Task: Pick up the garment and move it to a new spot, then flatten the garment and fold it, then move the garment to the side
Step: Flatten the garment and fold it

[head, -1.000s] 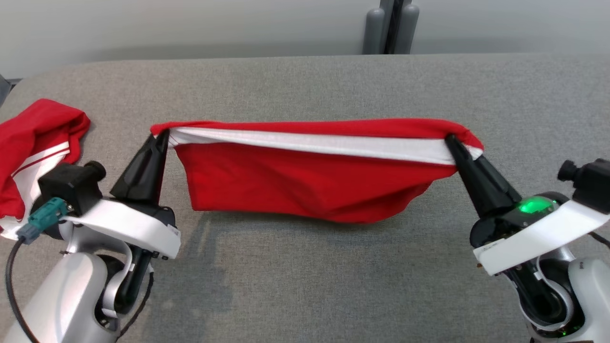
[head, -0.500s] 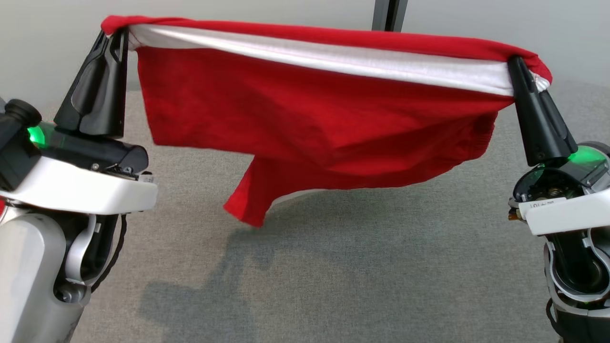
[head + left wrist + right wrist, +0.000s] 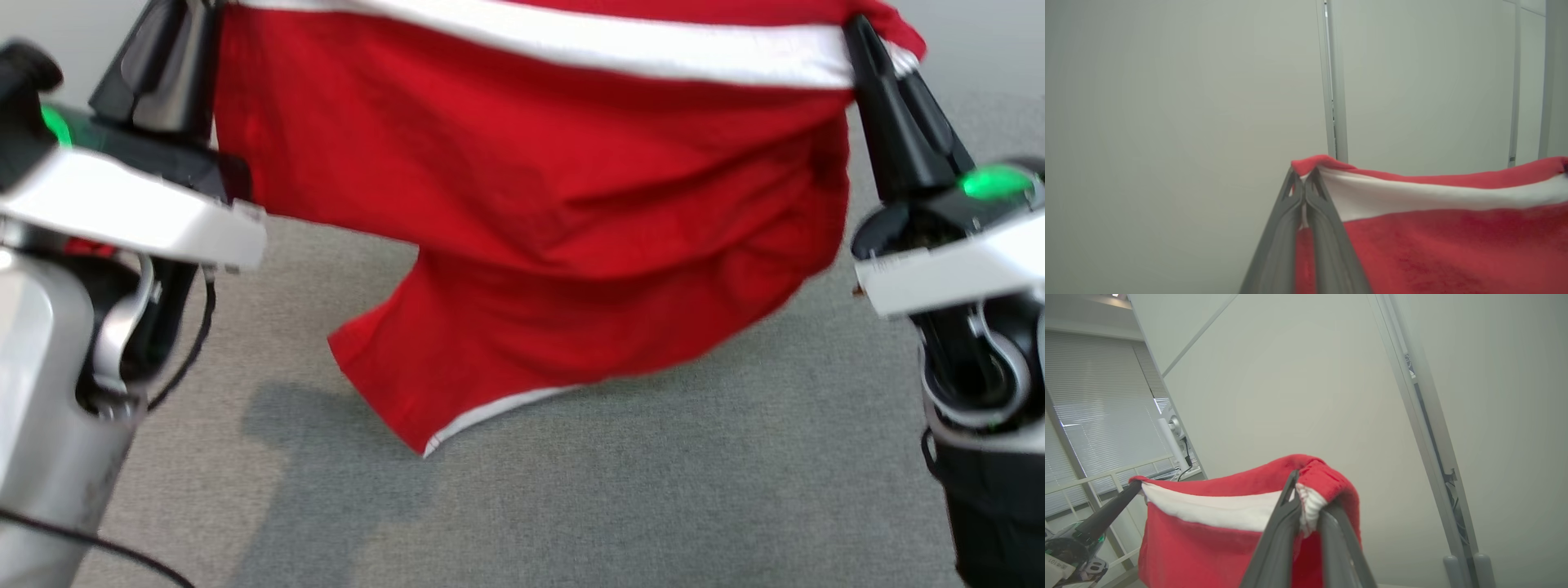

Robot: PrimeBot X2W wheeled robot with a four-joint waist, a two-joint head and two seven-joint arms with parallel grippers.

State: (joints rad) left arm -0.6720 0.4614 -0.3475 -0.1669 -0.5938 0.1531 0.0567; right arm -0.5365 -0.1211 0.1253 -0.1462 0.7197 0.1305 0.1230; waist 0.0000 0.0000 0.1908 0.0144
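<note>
Step in hand, I'd say: the pick-up-and-move part. The garment's up in the air and not yet laid at a new spot, so flattening, folding & the move aside are all to come. Biggest thing first: the grey table (image 3: 571,506) spans the lower head view, fabric-topped w/ a soft shadow on it. Above the table hangs the red garment (image 3: 531,204), stretched wide btwn both arms, top edge taut & roughly level, body sagging in loose folds toward the table. Next move prob calls for carrying it over the table to the fresh spot & lowering it w/ both corners kept apart, so the loose lower part lands first and spreads flat; slacken too soon and it'll bunch. Left gripper (image 3: 1303,181): high above the table's left side, fingers pressed tight together w/ the garment's top corner pinched btwn them, no gap visible. Right gripper (image 3: 1309,494): approx same height over the table's right side, jaws nearly closed, clamped on the other top corner, a wad of ribbed white cloth bulging btwn the fingers. Smaller bits: white band (image 3: 571,45) runs along the top edge, grip to grip; lowest hem corner (image 3: 424,441), thin white trim, dangles nearest the table, but can't tell if it touches.
</note>
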